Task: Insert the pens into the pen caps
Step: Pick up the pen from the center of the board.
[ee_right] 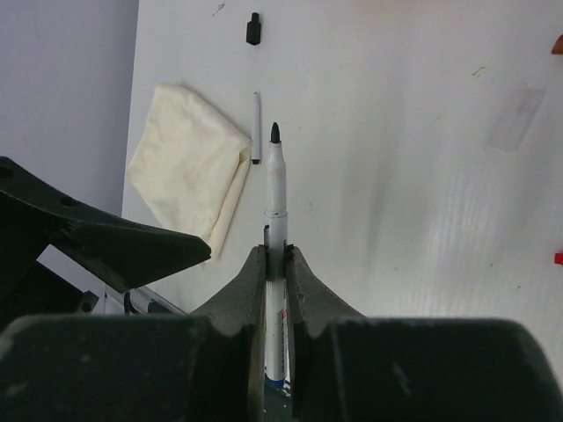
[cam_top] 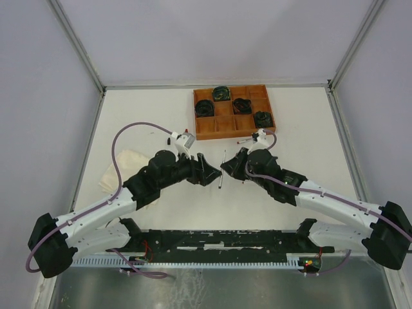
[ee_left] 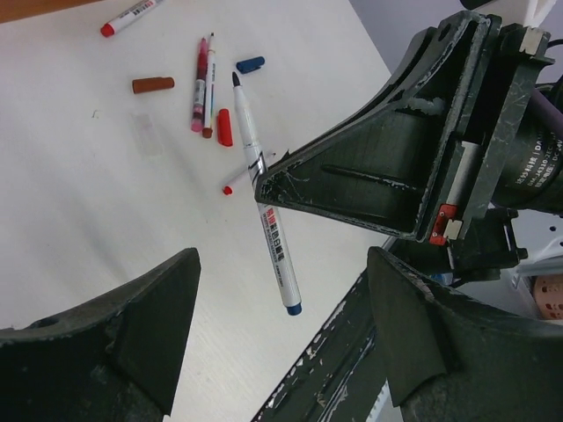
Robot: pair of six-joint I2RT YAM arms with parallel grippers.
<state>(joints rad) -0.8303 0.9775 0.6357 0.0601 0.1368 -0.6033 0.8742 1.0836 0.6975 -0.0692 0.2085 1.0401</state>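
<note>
From above, you see the right gripper (cam_top: 224, 169) clamped on a white-barrelled black-tipped marker pen (cam_top: 223, 158) at the middle of the white table (cam_top: 309, 129), its long axis running near to far. The left gripper (cam_top: 210, 172) sits just left of it, a wooden compartment tray (cam_top: 196, 116) stands farther back, and a folded cream cloth (cam_top: 116, 170) lies at the left. In the left wrist view your left fingers (ee_left: 141, 334) stand wide apart with nothing between them, and the held pen hangs above the table, black tip at the far end, blue butt near. Beyond it, at the upper left of that view, lie a short red plastic cap (ee_left: 224, 127), a brown cap (ee_left: 153, 84), a blue cap (ee_left: 250, 63) and several loose pens (ee_left: 200, 83); the top view hides most of these behind the right arm. The right wrist view shows a short black plastic cap (ee_right: 253, 28), on the table well beyond the tip and slightly left of the pen's line. I judge that to be the match. It lies on the left arm's side, so the free left gripper is better placed to fetch it and line its mouth up with the tip.
</note>
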